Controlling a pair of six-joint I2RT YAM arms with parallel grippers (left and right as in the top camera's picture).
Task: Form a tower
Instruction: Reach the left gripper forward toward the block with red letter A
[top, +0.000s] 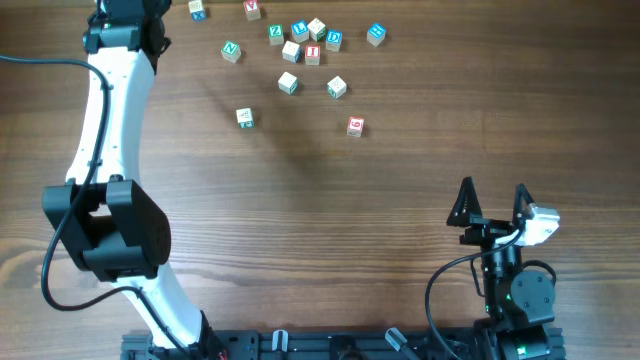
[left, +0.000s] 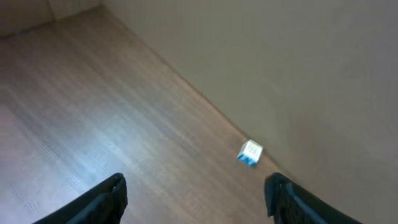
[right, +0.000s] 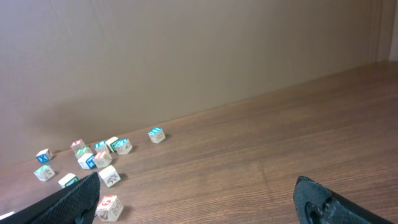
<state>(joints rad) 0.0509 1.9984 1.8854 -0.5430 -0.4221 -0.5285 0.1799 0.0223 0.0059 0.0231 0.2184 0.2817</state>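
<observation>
**Left hand** (left: 196, 184): the fingers stand moderately wide apart with nothing between them, so it holds nothing. It hangs over bare tabletop (left: 93, 112) at the far left, at the end of the white left arm (top: 105, 120). In its own camera a blue-faced letter cube (left: 250, 152) lies ahead at about 1 o'clock. The cube is apart from both fingers and close to the line where the tabletop meets the pale backdrop (left: 311, 62).

**Right hand** (top: 493, 190): the fingers are wide apart and empty. It is parked at the near right, well apart from every cube.

**Tower:** none stands in any view. Its material, the loose letter cubes (top: 291, 50), lies loosely clustered near the far edge. In the overhead view that is roughly 3 o'clock from the left hand and 10 o'clock from the right hand. Judgement: the task is at its first pick and no base is set.

**Hazards, as judged:**
- The blue-faced cube appears turned at an angle to the finger line. Closing without squaring up would likely twist or flick it.
- The cube lies near the backdrop, so the far finger has little room, and contact there could shove the cube away.
- The central cubes lie touching or nearly so, and a grasp there may knock neighbours.
- A one-cube-wide column forgives little, and an off-centre release would likely topple it.
</observation>
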